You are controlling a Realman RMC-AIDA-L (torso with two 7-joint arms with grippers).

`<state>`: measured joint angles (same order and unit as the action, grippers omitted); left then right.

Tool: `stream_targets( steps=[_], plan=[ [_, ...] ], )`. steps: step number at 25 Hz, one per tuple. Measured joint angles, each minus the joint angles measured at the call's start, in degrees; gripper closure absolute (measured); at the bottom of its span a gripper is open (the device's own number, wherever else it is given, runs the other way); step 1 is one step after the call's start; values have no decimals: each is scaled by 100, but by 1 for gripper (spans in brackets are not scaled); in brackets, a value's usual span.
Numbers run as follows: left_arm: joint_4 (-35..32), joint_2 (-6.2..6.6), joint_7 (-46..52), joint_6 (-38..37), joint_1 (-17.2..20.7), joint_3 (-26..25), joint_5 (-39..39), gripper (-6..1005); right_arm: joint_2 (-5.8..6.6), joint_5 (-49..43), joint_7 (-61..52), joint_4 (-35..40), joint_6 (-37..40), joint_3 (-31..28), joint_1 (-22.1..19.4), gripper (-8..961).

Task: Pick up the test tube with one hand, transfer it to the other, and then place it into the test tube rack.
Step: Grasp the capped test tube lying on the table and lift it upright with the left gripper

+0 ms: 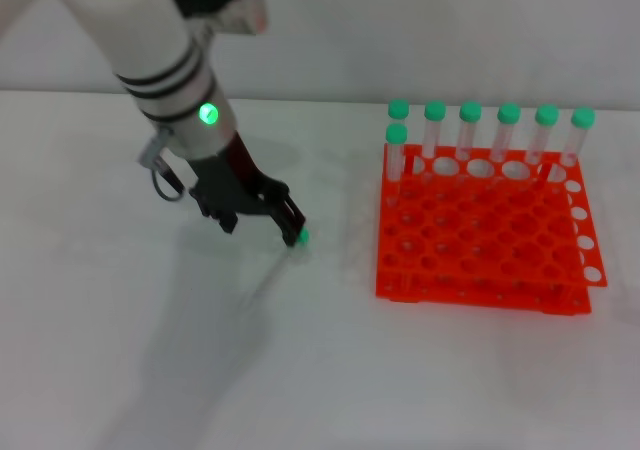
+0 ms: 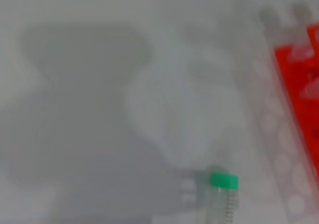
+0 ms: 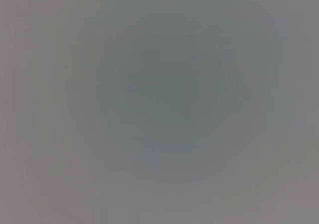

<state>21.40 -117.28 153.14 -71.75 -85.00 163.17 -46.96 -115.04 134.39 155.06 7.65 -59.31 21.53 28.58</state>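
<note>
White bench (image 1: pixel 150 370) all round, and the left hand (image 1: pixel 275 220) is low over it, well left of the test tube rack (image 1: pixel 480 230). Its fingers are above the test tube (image 1: pixel 301 237); they haven't closed on it yet. Left wrist view catches the green cap (image 2: pixel 224 180) and clear body close up. Seven other tubes (image 1: pixel 470 130) stand along the rack's far edge.

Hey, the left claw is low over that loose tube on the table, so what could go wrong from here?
1. The left gripper is still above the test tube, and a grip right at its green cap may let the tube tilt or slip.
2. The tube lies flat on the smooth table and may roll if nudged.
3. The rack already holds seven tubes in its far rows; insertion could bump them.
</note>
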Motion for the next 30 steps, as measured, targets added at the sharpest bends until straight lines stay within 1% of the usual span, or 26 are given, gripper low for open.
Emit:
stream_targets(
  steps=[1, 3, 7, 14, 20, 25, 30],
  plan=[
    [-71, -60, 113, 50, -48, -1, -165, 140, 0, 0, 0, -2, 0, 0, 7, 103],
    [-342, -129, 378, 166, -121, -4, -526, 140, 0, 0, -1, -6, 0, 0, 16, 103],
    [-696, -144, 699, 301, -141, -6, -882, 140, 4, -1, -2, -9, -2, 0, 18, 104],
    [-757, -157, 764, 307, 22, -11, -917, 140, 7, -11, -3, -7, 13, 0, 25, 105],
    [-958, -160, 766, 466, 249, -20, -910, 302, 9, -19, -3, -5, 16, 7, 26, 105],
    [-977, -163, 785, 519, 365, -22, -914, 413, 9, -26, -3, -2, 16, 37, 39, 106],
    [-987, -164, 806, 644, 439, -22, -931, 436, 8, -28, -3, 0, 16, 37, 42, 107]
  ],
)
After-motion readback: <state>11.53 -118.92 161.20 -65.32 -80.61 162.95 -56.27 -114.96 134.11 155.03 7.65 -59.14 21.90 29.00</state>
